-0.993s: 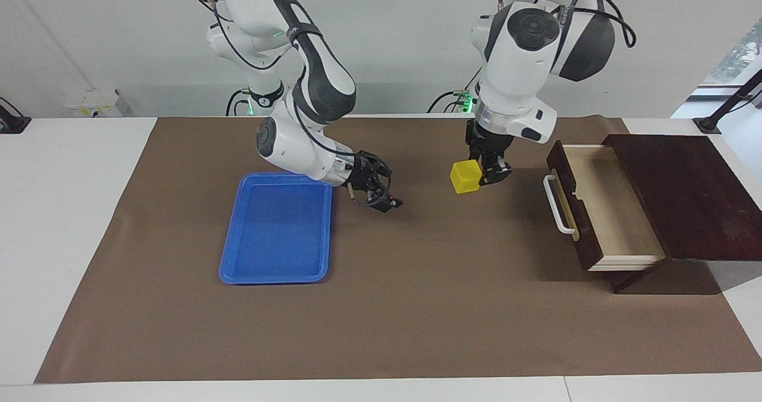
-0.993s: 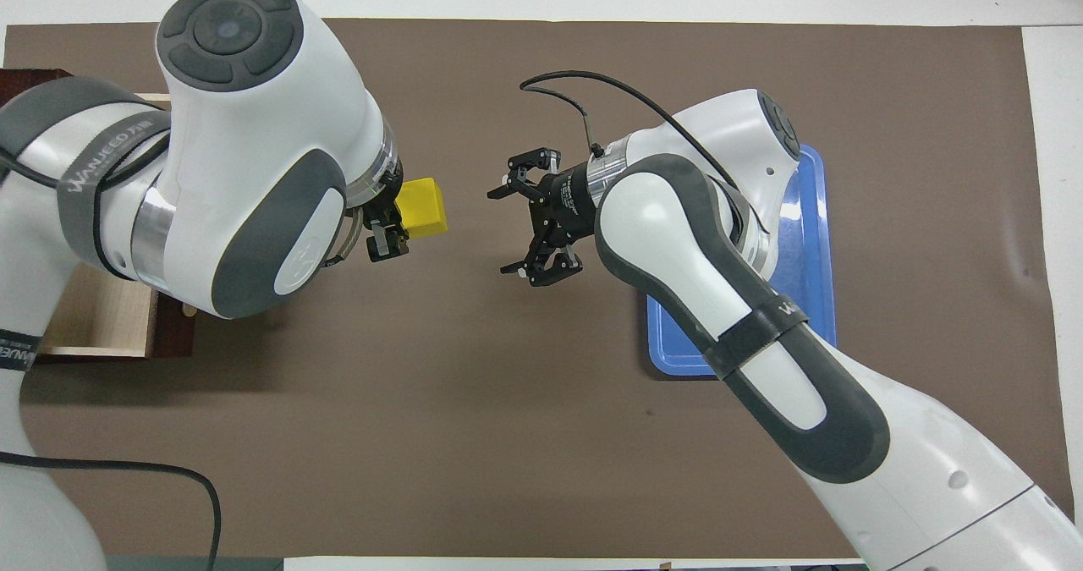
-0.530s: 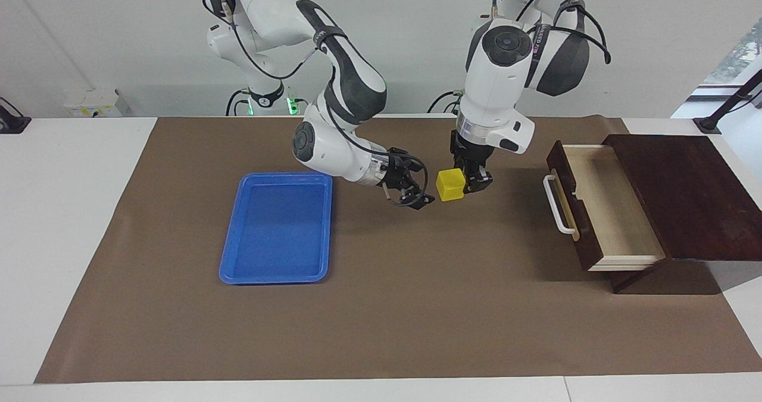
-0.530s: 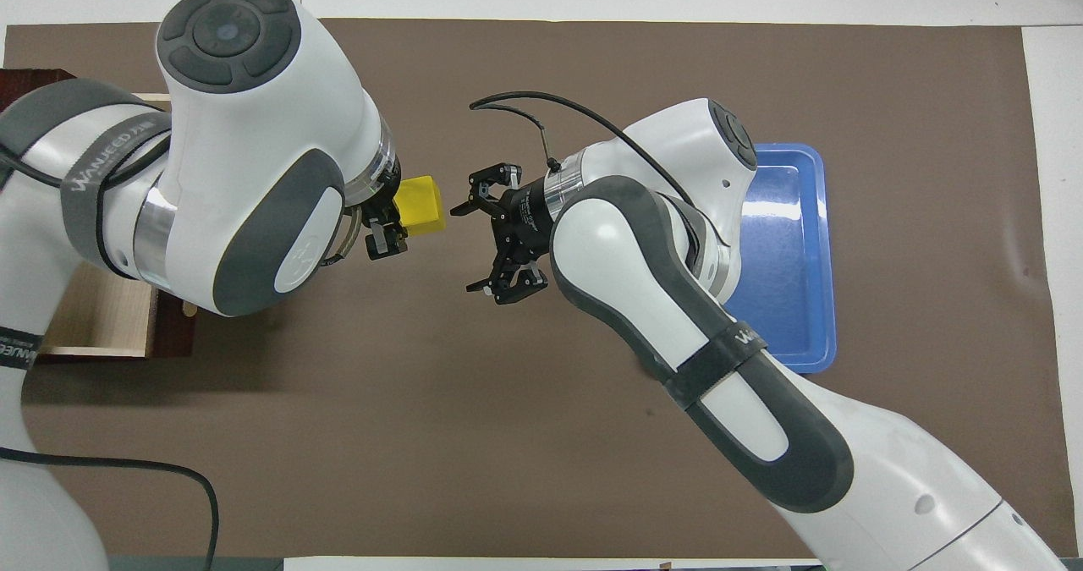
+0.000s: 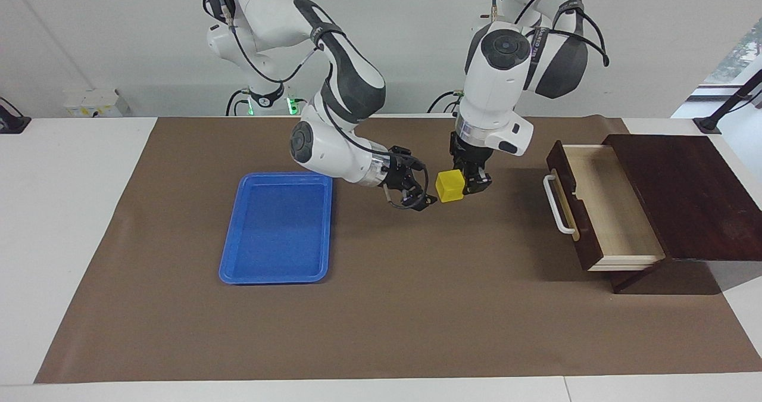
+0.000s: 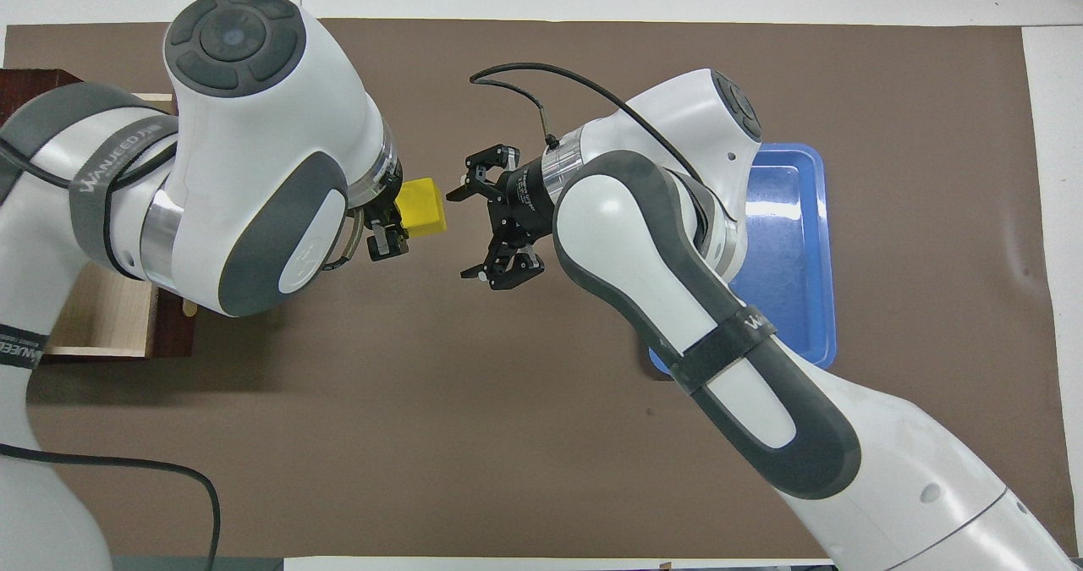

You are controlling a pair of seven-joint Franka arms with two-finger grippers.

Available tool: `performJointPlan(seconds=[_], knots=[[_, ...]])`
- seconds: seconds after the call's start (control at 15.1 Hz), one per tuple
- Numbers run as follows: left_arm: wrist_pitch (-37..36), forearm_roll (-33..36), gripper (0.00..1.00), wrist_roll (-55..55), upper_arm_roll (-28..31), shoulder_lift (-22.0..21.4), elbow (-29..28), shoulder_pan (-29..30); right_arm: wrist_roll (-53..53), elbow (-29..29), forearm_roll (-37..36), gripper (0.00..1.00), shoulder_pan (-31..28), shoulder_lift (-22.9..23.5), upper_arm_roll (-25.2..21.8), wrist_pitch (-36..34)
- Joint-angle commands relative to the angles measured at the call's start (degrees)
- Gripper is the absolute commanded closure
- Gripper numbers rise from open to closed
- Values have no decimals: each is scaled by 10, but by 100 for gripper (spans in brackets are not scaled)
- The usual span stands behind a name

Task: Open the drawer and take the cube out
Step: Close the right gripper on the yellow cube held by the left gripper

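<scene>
A: Progress?

B: Drawer (image 5: 601, 208) is pulled out, pale inside bare as far as I can see; cube (image 5: 450, 186) is out, up in the air over the brown mat (image 5: 381, 307), off from the drawer's handle end toward the right arm's end of the table; so both steps look done.

A: Who has the cube?

B: Left gripper (image 5: 470, 181); clenched on the cube, coming down from above.

A: Right one?

B: Right gripper (image 5: 421, 189) points sideways at the cube, fingers (image 6: 479, 162) spread wide, tips just beside it; can't tell if touching; looks like a handover being set up.

A: What's left?

B: My guess: pass the cube across, then set it down, likely in the blue tray (image 5: 238, 259); that lies well away from the cube, toward the right arm's end.

A: Anything in the way?

B: Nothing between cube and tray except the right arm itself; the two grippers are crowded at the cube, so a finger clash is the risk.
</scene>
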Motion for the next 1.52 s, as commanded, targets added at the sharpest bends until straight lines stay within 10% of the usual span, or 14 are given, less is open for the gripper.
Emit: performJointPlan(seconds=[0.0,1.46], knots=[[14,-8,100,-1,6,-11,-15,-5,36,25,-33,0,2,15,2,-1],[17,-9,100,0,6,-14,-23,-12,110,163,-96,0,13,87,-2,-15]])
